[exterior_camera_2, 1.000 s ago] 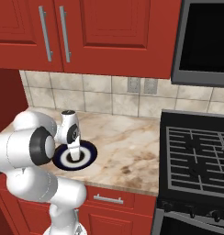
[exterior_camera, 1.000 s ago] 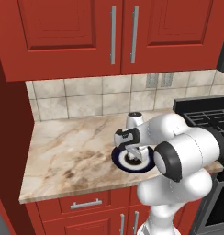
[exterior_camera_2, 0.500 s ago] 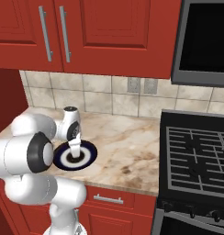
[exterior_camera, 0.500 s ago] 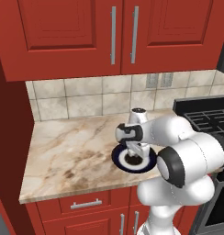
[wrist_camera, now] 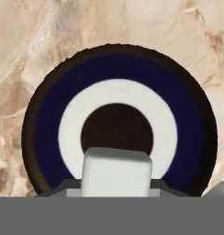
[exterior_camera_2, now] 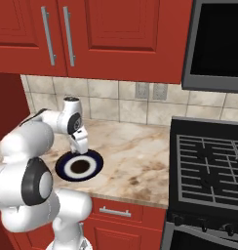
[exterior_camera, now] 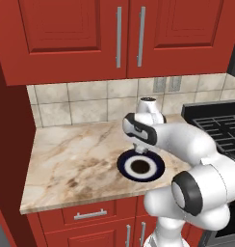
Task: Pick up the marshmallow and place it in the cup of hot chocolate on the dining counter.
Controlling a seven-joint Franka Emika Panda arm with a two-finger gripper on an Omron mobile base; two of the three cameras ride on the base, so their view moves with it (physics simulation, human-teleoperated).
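The jaws are clamped on the small white squarish marshmallow, low centre in the hand view, above the round dark blue plate with its white ring on the beige marble counter. It's soft, so it could squirm loose on the carry to the cup. Its long axis runs left-right across that frame, broad face toward the camera.

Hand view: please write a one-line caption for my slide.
The hand holds the white marshmallow above the dark blue plate on the marble worktop.
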